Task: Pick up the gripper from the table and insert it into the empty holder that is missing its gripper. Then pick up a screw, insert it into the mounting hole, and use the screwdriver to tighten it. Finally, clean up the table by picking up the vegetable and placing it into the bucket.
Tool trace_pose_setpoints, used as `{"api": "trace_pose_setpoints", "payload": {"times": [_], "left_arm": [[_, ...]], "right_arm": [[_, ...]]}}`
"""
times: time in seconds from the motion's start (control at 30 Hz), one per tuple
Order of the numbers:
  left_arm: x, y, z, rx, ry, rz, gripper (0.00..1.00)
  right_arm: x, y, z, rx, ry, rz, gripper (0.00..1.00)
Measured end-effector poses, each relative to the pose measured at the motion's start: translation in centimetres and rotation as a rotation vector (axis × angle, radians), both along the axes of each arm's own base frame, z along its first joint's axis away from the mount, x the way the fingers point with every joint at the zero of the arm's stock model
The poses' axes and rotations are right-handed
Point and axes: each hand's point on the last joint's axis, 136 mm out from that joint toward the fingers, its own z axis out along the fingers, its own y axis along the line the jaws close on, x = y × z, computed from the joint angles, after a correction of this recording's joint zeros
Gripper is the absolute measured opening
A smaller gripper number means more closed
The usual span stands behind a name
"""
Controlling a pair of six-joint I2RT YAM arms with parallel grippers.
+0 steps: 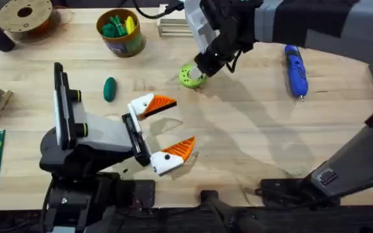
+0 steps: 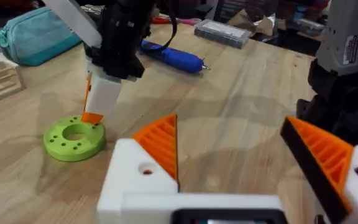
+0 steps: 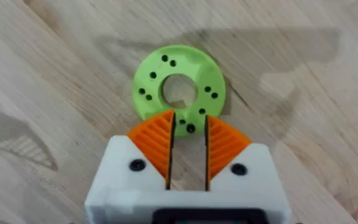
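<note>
- Overhead: the left gripper (image 1: pixel 167 126) rests low on the table (image 1: pixel 251 142), its two fingers spread wide apart and holding nothing.
- Each of those fingers carries an orange pad (image 1: pixel 162 102). I see no loose orange wedge on the wood, so the insertion step looks done.
- The right gripper (image 1: pixel 206 66) reaches across to a green ring disc (image 1: pixel 190 77), at about 1 o'clock from the left gripper.
- My guess is that the screw step is under way.
- One screwdriver (image 1: pixel 295 70) lies untouched at about 2 o'clock from the left gripper, well apart from the left arm, so tightening is left.
- One vegetable (image 1: pixel 110 88) lies on the wood at about 10 o'clock.
- One bucket (image 1: pixel 120 40) stands at about 11 o'clock with green and yellow pieces already inside. The clean-up is not yet done.
- Left wrist: two white finger bases (image 2: pixel 135 186) each bear an orange pad.
- One mounting hole shows on each base. I cannot tell whether a screw sits in either.
- Beyond them the right gripper's tip touches the disc.
- Right wrist: its two orange pads stand close with a narrow slot between them, over the disc's rim.
- The disc's rim shows in that slot.
- One dark screw head can be made out there.
- That makes four pads in all, and one disc.
</note>
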Motion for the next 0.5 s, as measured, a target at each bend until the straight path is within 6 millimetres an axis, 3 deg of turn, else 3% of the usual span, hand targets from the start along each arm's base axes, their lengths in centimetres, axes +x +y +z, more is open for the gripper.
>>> {"api": "trace_pose_setpoints", "payload": {"times": [0.5], "left_arm": [[0.0, 0.0, 0.0, 0.0, 0.0, 0.0, 0.987]], "right_arm": [[-0.39, -0.21, -0.59, -0.007, 0.012, 0.0, 0.272]]}}
